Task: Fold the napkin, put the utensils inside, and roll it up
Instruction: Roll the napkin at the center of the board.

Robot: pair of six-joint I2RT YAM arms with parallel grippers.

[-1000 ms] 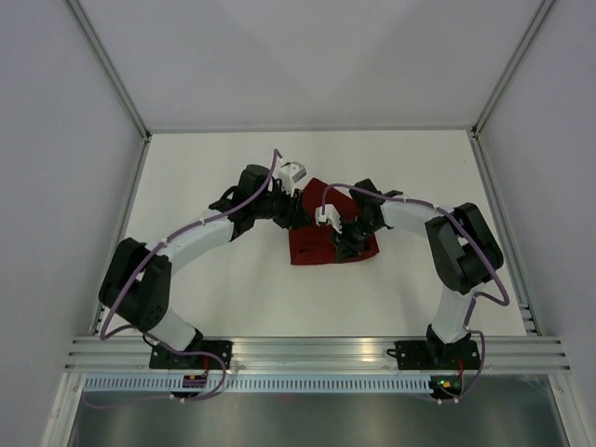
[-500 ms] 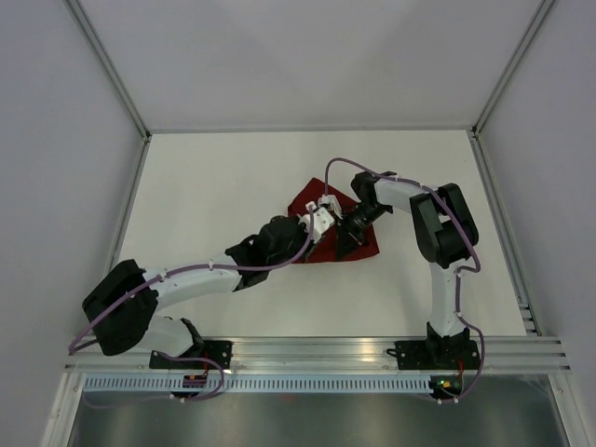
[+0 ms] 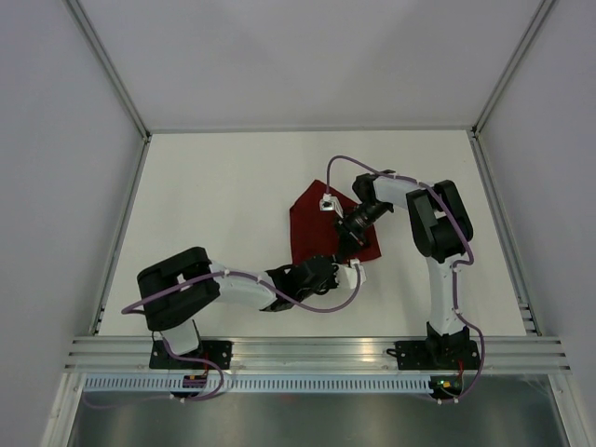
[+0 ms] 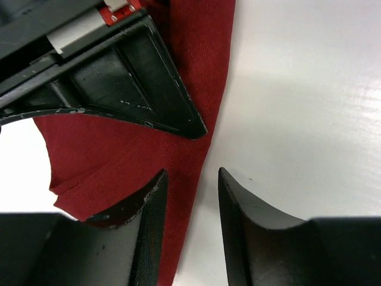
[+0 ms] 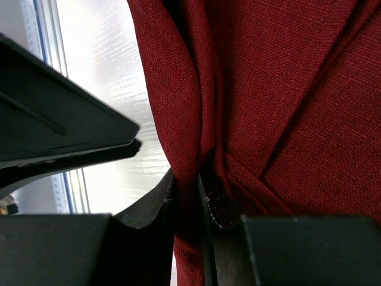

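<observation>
The napkin (image 3: 312, 223) lies right of the table's (image 3: 214, 186) middle, partly folded; no fork shows. The right gripper (image 5: 186, 190) is clamped on a bunched ridge of cloth. The left gripper (image 4: 190, 190) stands apart over the napkin's near edge, holding nothing.

A pull by the right arm could drag the whole cloth and spoil the fold. The left fingers may catch one layer only.

A second ago the left arm reached over the napkin's far left corner; it has since swung back toward the near edge.
</observation>
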